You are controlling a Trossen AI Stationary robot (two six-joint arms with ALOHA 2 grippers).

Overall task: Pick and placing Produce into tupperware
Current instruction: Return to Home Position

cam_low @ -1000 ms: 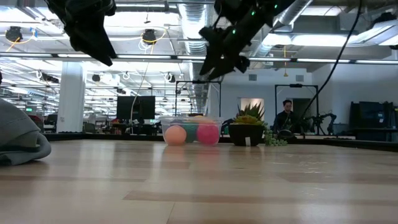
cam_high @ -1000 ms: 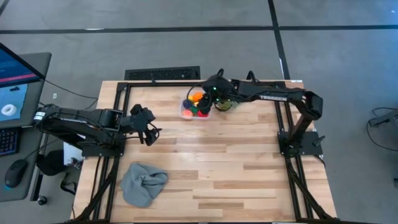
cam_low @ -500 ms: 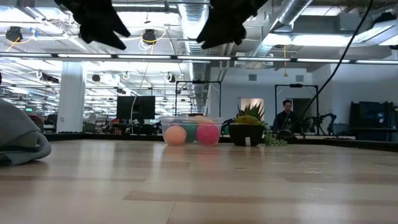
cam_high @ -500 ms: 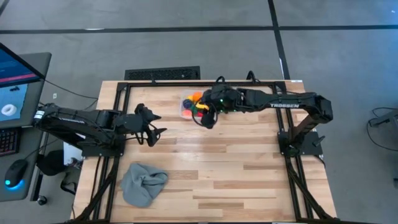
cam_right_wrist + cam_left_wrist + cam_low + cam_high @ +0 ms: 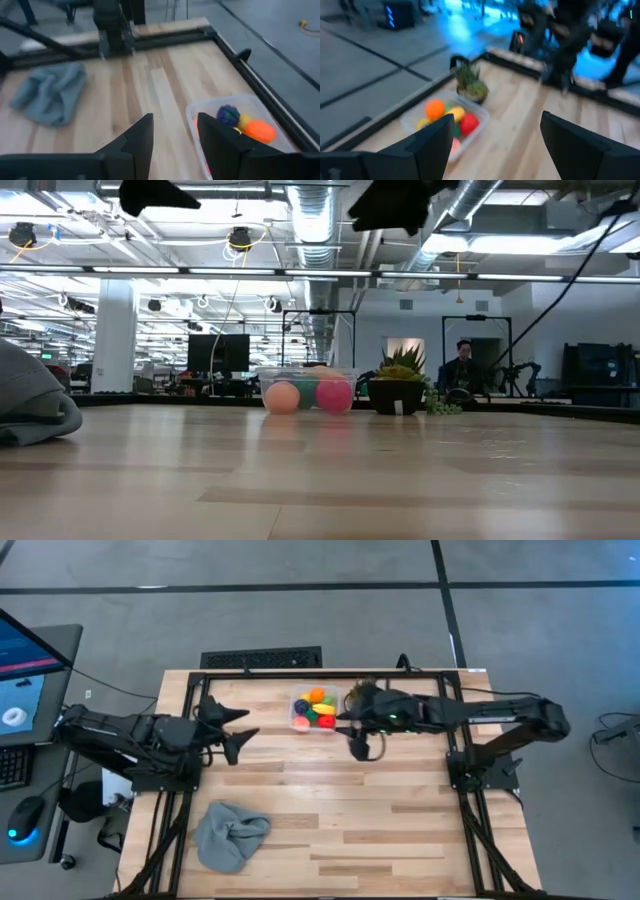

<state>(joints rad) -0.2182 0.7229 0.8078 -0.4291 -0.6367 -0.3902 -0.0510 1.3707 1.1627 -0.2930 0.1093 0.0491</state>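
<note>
The clear tupperware (image 5: 293, 718) stands at the table's far middle and holds several pieces of toy produce: an orange one (image 5: 317, 695), a red one (image 5: 326, 722), yellow, dark blue. In the low view its wall (image 5: 304, 374) shows a peach ball (image 5: 283, 396) and a pink ball. My right gripper (image 5: 358, 747) hangs in the air just right of and nearer than the tupperware (image 5: 194, 114). Its fingers (image 5: 175, 125) stand a narrow gap apart with nothing between them. My left gripper (image 5: 238, 726) is raised left of the tupperware (image 5: 409, 119), open and empty (image 5: 497, 131).
A small potted plant (image 5: 397, 392) stands just right of the tupperware, partly under my right arm. A crumpled grey cloth (image 5: 230, 833) lies at the near left. Bare wood fills the table's middle and right. A person (image 5: 460, 365) sits far off in the room behind.
My right gripper has drawn back from above the tupperware toward the table's right and near edges and has risen toward the top of the low view. My left gripper has risen and tipped up nearer to level.
</note>
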